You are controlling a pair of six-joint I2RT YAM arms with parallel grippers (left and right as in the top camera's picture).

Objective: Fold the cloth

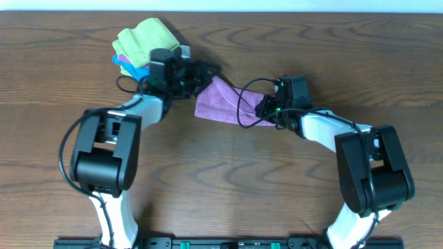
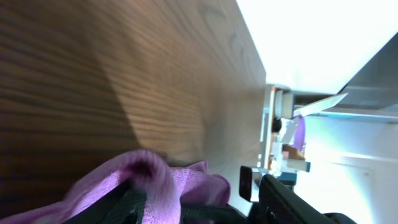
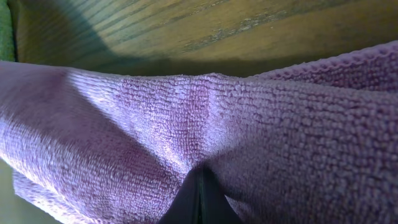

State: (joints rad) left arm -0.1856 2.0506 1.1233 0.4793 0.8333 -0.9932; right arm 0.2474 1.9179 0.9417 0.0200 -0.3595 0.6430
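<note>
The lilac cloth (image 1: pixel 216 101) lies bunched at the middle of the wooden table, stretched between my two grippers. My left gripper (image 1: pixel 201 76) is at its upper left corner. In the left wrist view a fold of the cloth (image 2: pixel 155 180) drapes over one finger and fills part of the gap of the left gripper (image 2: pixel 186 194), while the other finger (image 2: pixel 280 199) stands apart from it. My right gripper (image 1: pixel 265 109) is at the cloth's right end. In the right wrist view the right gripper (image 3: pixel 200 183) is shut, pinching the cloth (image 3: pixel 249 112).
A lime-green cloth (image 1: pixel 144 38) and a blue cloth (image 1: pixel 129 66) lie heaped behind the left arm at the back left. The table's far edge (image 1: pixel 291 8) runs well behind both grippers. Bare wood (image 1: pixel 228 180) spreads in front.
</note>
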